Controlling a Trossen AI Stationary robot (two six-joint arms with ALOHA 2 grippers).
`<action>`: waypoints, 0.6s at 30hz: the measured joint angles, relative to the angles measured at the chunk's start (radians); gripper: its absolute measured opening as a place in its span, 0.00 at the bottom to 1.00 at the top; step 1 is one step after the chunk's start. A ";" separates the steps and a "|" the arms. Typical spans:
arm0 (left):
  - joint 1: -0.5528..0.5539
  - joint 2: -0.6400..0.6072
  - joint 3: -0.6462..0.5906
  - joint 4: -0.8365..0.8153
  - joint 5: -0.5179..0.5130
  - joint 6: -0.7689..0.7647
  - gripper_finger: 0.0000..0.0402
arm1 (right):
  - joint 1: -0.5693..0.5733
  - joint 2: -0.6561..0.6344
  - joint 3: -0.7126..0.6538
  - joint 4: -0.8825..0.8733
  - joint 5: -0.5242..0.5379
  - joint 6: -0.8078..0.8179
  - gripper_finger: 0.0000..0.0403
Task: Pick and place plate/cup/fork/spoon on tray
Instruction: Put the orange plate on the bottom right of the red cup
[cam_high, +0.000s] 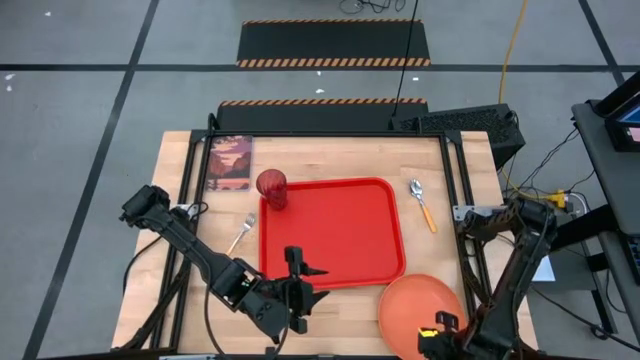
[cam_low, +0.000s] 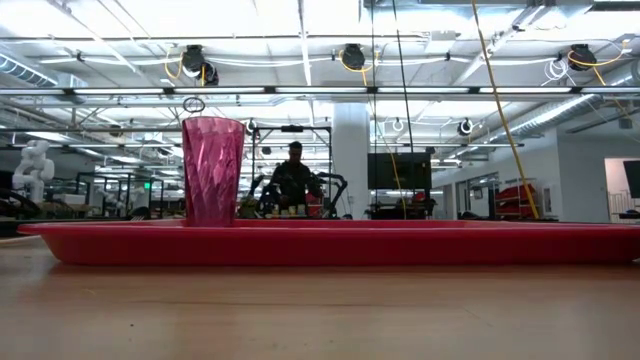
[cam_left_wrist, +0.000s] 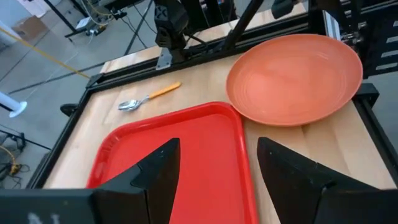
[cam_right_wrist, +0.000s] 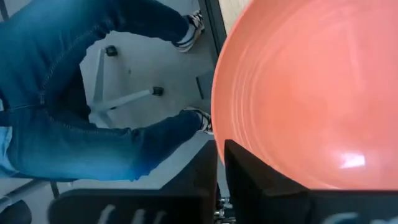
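Plate (cam_high: 421, 308) at near right desk corner, just off tray (cam_high: 335, 232), overhanging edge. Right gripper (cam_high: 437, 333) at plate's near rim; fingers nearly closed. Left gripper (cam_high: 300, 283) open over tray's near edge. Advice: pinch rim firmly, lift level, clear tray lip before lowering.

A picture card (cam_high: 229, 163) lies on the table (cam_high: 330, 150).

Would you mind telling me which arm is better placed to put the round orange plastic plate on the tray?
The right. Its gripper is at the round orange plastic plate's near rim, off the red rectangular tray's right corner. The left gripper hangs open over the tray's near edge, farther from the plate.
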 joint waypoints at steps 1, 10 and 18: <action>0.000 0.000 0.000 0.000 0.000 -0.005 0.54 | 0.005 0.006 0.000 0.000 0.000 0.004 0.09; -0.004 0.000 0.000 -0.016 0.025 -0.015 0.54 | 0.046 0.083 0.000 0.042 0.029 -0.046 0.32; 0.018 0.000 0.000 -0.014 0.026 -0.012 0.54 | 0.068 0.126 -0.001 0.104 0.103 -0.152 0.36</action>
